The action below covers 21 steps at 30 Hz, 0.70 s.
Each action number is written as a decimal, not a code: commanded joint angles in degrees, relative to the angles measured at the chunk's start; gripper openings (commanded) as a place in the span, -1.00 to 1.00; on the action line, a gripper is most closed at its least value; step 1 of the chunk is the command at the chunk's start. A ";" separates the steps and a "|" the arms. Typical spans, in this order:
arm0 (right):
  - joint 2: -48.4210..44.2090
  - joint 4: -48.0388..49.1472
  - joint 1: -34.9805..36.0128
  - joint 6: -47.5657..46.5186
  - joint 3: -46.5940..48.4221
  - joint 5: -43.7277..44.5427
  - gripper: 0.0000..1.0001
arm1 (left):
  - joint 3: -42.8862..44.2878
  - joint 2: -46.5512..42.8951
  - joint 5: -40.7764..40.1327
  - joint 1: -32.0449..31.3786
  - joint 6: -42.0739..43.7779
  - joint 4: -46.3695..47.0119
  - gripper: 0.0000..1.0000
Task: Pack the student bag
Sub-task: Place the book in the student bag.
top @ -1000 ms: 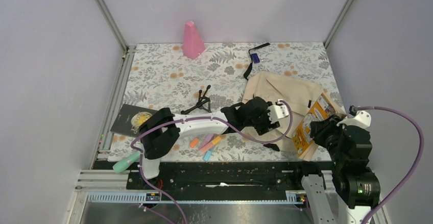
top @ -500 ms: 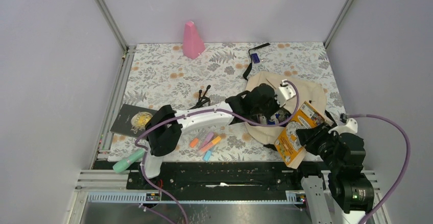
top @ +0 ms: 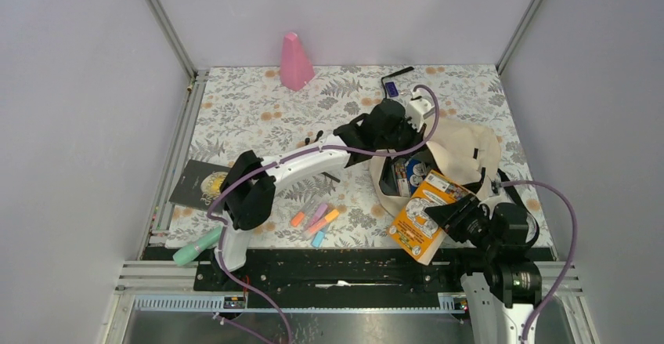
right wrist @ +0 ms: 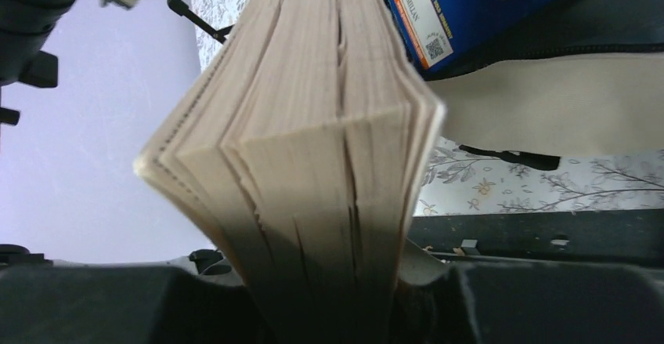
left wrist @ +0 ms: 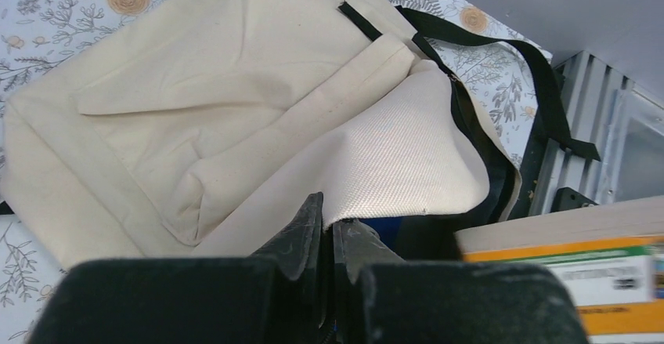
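Note:
The student bag point(top: 470, 142) is a beige fabric backpack lying at the right of the table, its mouth pulled open. My left gripper point(top: 401, 146) is shut on the bag's cream rim point(left wrist: 391, 164) and holds it raised; the fingertips point(left wrist: 313, 222) pinch the cloth. A blue book point(top: 409, 175) lies inside the opening. My right gripper point(top: 462, 220) is shut on a thick orange book point(top: 421, 215), tilted just in front of the mouth. In the right wrist view its page edges point(right wrist: 313, 124) fill the frame, with the blue book point(right wrist: 446, 7) beyond.
A pink cone point(top: 296, 62) stands at the back. A dark book point(top: 200, 183), several highlighters point(top: 315, 220) and a green marker point(top: 196, 248) lie at the near left. The bag's black straps point(left wrist: 540, 101) trail off to the right.
The left gripper shut on the bag's rim and drew it up and back, opening the mouth. The right arm carried the orange book left and nearer, in front of the opening.

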 commanded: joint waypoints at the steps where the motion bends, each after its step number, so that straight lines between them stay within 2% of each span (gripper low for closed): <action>1: -2.50 14.50 -0.24 9.46 -6.12 -8.11 -1.00 | 3.56 -2.16 4.16 0.93 -2.88 3.36 -1.00; 4: -2.43 19.86 -0.23 13.56 -11.22 -10.04 -1.00 | 3.81 -2.63 4.36 0.96 -3.00 3.42 -1.00; 11: -4.34 22.54 -0.26 18.17 -15.22 -9.18 -1.00 | 4.43 -3.54 5.73 1.01 -5.04 5.46 -1.00; 15: -6.50 22.78 -0.22 22.19 -18.02 -5.55 -1.00 | 4.45 -4.14 7.49 1.03 -6.56 6.33 -1.00; 21: -7.33 30.11 -0.22 29.30 -20.80 1.70 -1.00 | 3.74 -5.37 8.51 1.03 -8.10 9.40 -1.00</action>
